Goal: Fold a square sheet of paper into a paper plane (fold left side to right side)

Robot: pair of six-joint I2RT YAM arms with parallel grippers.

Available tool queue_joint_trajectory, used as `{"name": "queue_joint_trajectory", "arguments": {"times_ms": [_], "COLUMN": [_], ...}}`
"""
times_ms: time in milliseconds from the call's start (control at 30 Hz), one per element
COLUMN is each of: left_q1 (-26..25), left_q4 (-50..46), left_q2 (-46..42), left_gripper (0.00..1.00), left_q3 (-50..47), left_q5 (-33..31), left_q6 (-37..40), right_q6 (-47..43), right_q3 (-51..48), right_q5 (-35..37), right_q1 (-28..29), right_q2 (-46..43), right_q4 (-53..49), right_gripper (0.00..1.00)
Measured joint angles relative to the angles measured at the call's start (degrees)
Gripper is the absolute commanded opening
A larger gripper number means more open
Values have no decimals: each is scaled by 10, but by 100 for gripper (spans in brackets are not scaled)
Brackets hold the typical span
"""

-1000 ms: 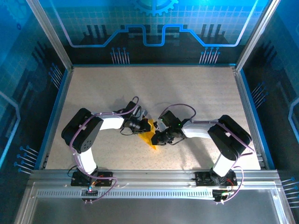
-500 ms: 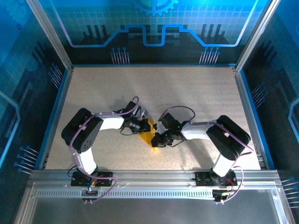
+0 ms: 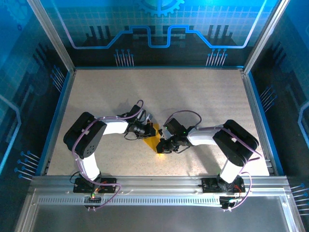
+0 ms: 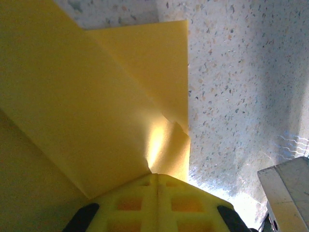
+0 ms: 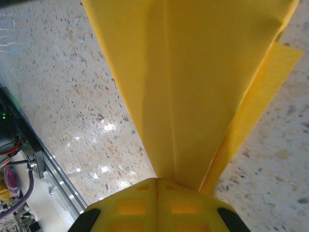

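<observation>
Grippers and wrists covered much of the paper plane (image 3: 155, 143) from above, so only a yellow wedge showed near the centre of the table (image 3: 203, 96). The left gripper (image 3: 150, 130) pinched it from 11 o'clock and the right gripper (image 3: 163, 146) from 3 o'clock, both closed tight on its folded layers. Its edges ran off both wrist views.

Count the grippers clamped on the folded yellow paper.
2. The left gripper pinches the folded yellow-orange paper sheet at its far end; the right gripper pinches its near, narrow end. Both are mid-table.
</observation>
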Motion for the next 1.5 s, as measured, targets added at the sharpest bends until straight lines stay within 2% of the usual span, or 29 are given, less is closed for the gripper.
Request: {"name": "queue_joint_trajectory", "arguments": {"times_ms": [1500], "left_q1": [0], "left_q4": [0], "left_q2": [0], "left_gripper": [5], "left_q3": [0], "left_q5": [0], "left_q6": [0], "right_q6": [20], "right_q3": [-32], "right_q5": [14], "right_q1": [10], "right_q2": [-26], "right_q4": [14], "right_gripper": [6]}}
